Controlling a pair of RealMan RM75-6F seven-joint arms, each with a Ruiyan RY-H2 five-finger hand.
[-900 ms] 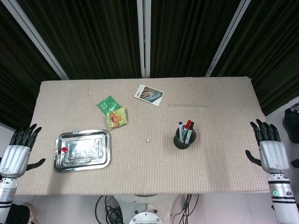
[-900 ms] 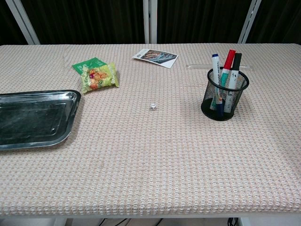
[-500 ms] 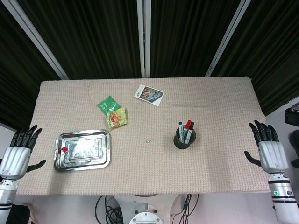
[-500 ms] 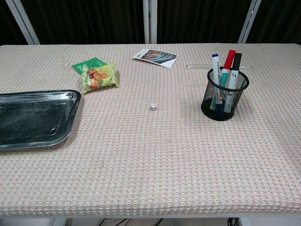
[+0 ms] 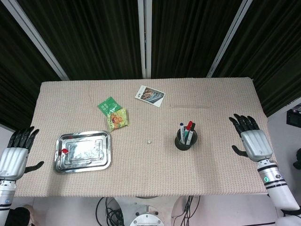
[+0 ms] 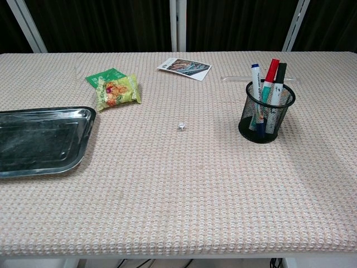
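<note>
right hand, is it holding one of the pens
No, the right hand is open above the table edge, apart from the pen cup.

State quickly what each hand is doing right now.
Left hand: open, holding nothing.
Right hand: open, holding nothing.

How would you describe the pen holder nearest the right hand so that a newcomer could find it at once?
Start from the beige woven table and look at its right half, inboard of the right hand. There stands a black wire-mesh pen cup, upright. Alone among the table's things it stands tall, with blue, red, green and black markers sticking out.
</note>
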